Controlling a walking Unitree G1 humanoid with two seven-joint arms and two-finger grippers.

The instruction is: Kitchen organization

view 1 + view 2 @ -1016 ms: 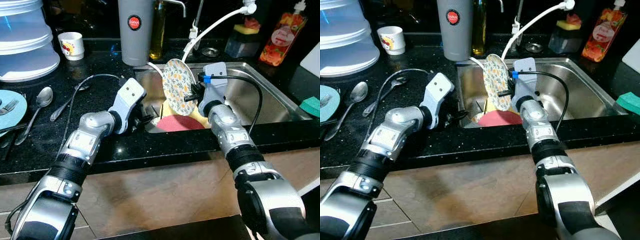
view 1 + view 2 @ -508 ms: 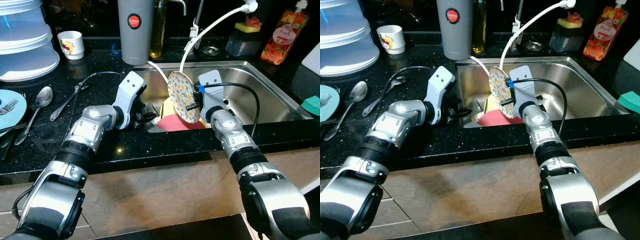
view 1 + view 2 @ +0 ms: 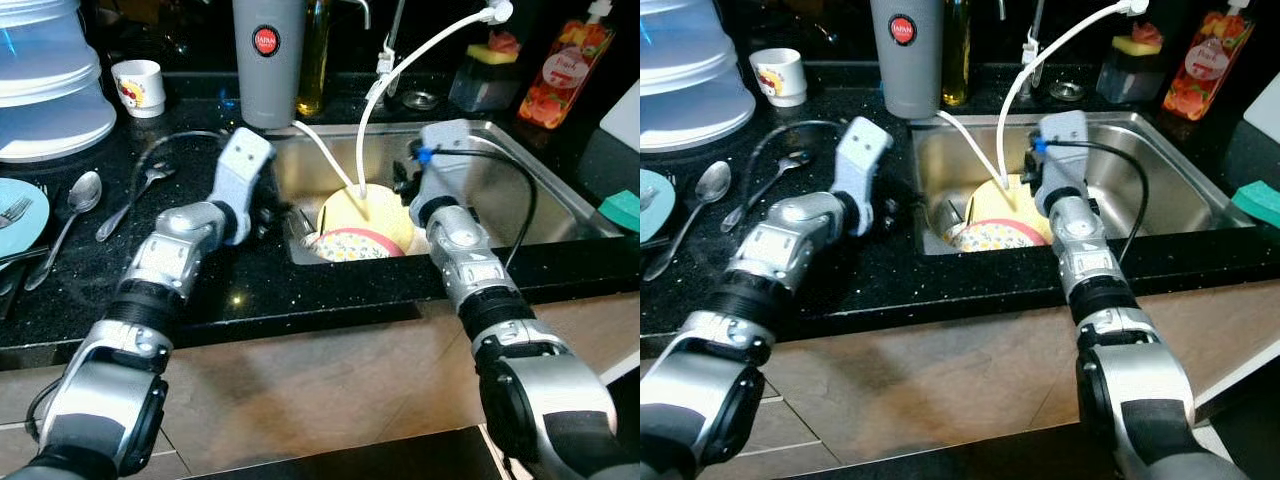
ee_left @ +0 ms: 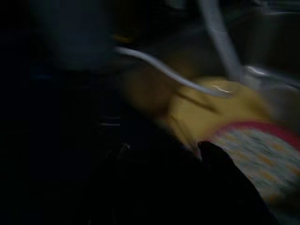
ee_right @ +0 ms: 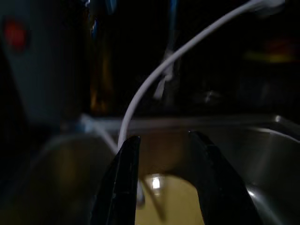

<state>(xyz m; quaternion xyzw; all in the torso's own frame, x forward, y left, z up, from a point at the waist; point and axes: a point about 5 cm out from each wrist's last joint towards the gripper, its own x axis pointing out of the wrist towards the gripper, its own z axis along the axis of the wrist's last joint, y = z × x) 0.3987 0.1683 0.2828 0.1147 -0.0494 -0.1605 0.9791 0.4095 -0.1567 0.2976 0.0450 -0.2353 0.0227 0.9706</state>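
A patterned plate (image 3: 358, 244) lies face up in the steel sink (image 3: 540, 205), resting on a red plate (image 3: 385, 212), so the next dish to sort probably needs a slow, level reach past the white hose (image 3: 372, 120) hanging over the basin. The right gripper (image 5: 161, 187) hovers above the sink with its black fingers parted and nothing between them. The left gripper (image 3: 268, 212) sits at the sink's left edge; its grip cannot be made out.
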